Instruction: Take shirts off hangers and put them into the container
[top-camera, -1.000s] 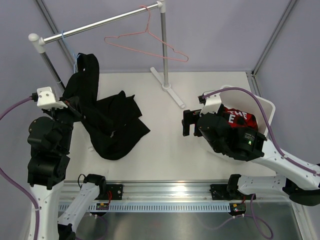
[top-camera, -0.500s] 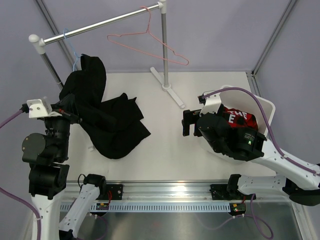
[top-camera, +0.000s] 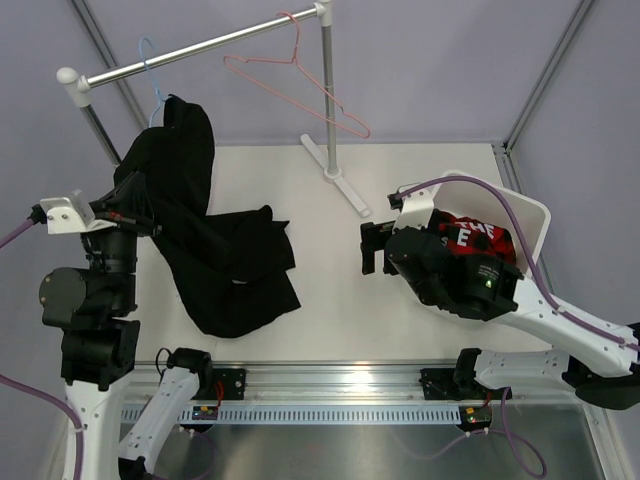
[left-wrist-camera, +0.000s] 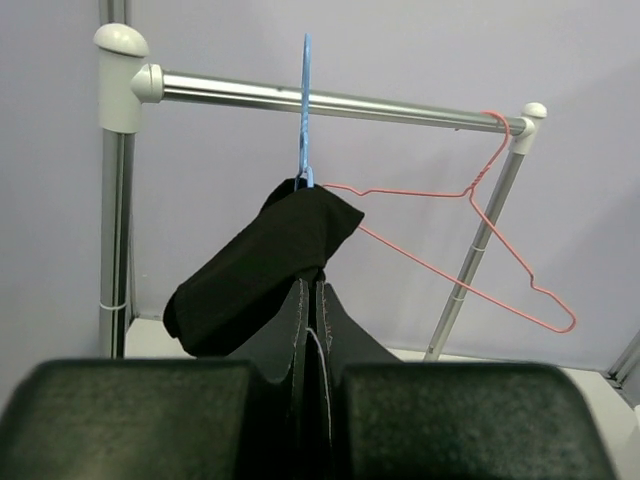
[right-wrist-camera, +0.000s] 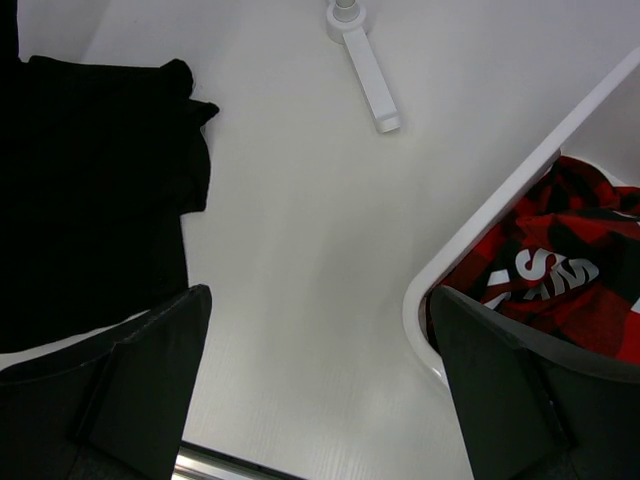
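Note:
A black shirt (top-camera: 215, 260) hangs by its top from the light blue hanger (top-camera: 150, 62) on the rail and trails down onto the table. My left gripper (top-camera: 138, 218) is shut on a fold of it. In the left wrist view the cloth (left-wrist-camera: 265, 270) runs from the pinched jaws (left-wrist-camera: 311, 330) up to the blue hanger (left-wrist-camera: 304, 110). The pink hanger (top-camera: 300, 85) hangs bare on the rail. The red-and-black plaid shirt (top-camera: 470, 232) lies in the white container (top-camera: 535, 215). My right gripper (top-camera: 372, 248) stands open over bare table beside the container rim (right-wrist-camera: 500, 200).
The silver rail (top-camera: 210, 45) spans the back on two posts. The right post's white foot (top-camera: 345, 185) lies on the table, also seen in the right wrist view as a white bar (right-wrist-camera: 365, 80). Grey frame struts rise at the back corners.
My left arm has lifted the black shirt higher; the blue hanger has slid right along the rail. The pink hanger swings. The right arm barely moved.

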